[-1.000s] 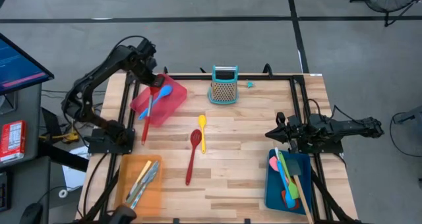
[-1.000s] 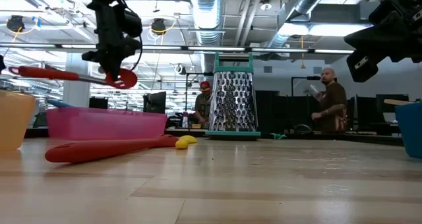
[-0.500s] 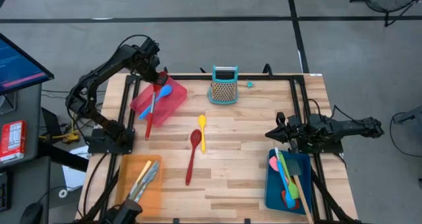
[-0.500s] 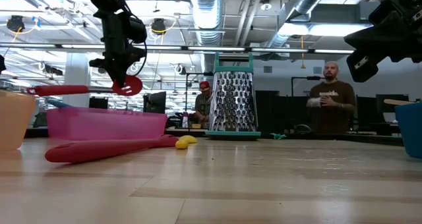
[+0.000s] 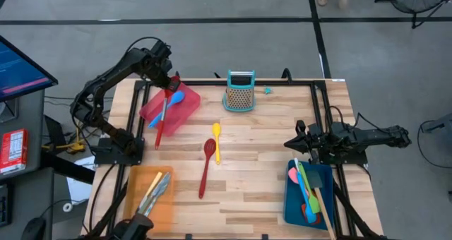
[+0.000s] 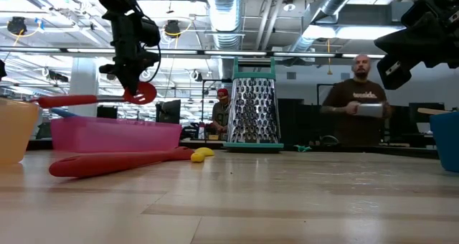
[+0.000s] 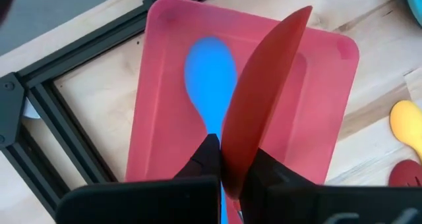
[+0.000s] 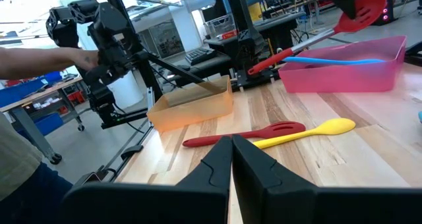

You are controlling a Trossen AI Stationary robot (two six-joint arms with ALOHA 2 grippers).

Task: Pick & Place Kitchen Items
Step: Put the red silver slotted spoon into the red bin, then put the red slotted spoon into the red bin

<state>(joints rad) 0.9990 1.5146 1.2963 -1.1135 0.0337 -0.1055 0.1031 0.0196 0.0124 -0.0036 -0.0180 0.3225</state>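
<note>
My left gripper hangs over the pink tray at the table's far left, shut on a long red slotted spoon. Seen from the low view, the spoon floats above the tray's rim. A blue spoon lies inside that tray. A second red slotted spoon and a yellow spoon lie flat on the table's middle. My right gripper waits shut and level at the table's right side, holding nothing. My left gripper pinches the red spoon's head between its two fingers, near where the head narrows to the handle. The fingers point down from above. The spoon is lifted clear, and its handle reaches nearly level toward the table's near edge, past the tray's rim.
A teal-framed box grater stands at the far middle. An orange tray with silvery cutlery sits at the near left, a blue tray with spatulas at the near right. A person stands beyond the table.
My left gripper has shifted slightly toward the far edge, over the pink tray, and has since held still. The red spoon's handle, which slanted upward at its free end, has tipped to nearly level. The spoon stays clear of the tray.
</note>
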